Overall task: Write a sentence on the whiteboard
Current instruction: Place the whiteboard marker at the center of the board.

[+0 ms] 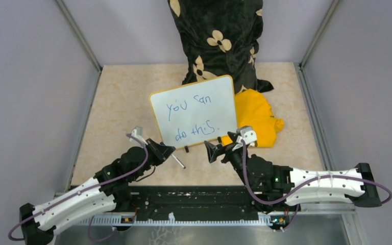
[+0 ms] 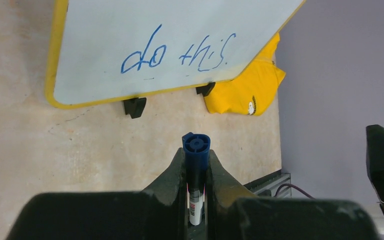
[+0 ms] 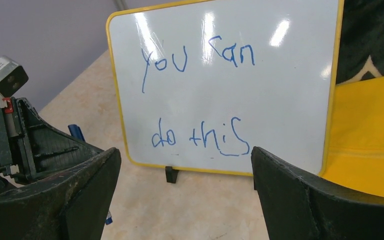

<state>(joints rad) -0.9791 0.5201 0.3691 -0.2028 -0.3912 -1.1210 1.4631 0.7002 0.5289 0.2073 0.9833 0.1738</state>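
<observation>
Two lines written: the sentence point(image 1: 193, 120) "you can do this." is seen in blue on the whiteboard point(image 1: 219, 94), closing dot included, so the writing is judged done.
Left to do: little is judged to remain; at most the marker point(image 2: 196, 150) is to be set down.
Whiteboard: it is stood on small black clips point(image 2: 135, 106) at mid-table point(image 1: 122, 102) and tilted back towards 12 o'clock.
Left gripper point(image 2: 196, 167): it is clamped on the marker at 7 o'clock of the board and kept apart from it. A blue end is pointed at the board; cap or tail cannot be told.
Right gripper point(image 3: 185, 167): it is spread wide with nothing held, at 5 o'clock of the board.
Surroundings: a yellow cloth point(image 1: 258, 120) is bunched against the board at 3 o'clock, and black flowered fabric point(image 1: 219, 35) is draped at 12 o'clock.
In the way: nothing is seen between the grippers and the board face. The grippers are close together, so a clash is judged possible.
</observation>
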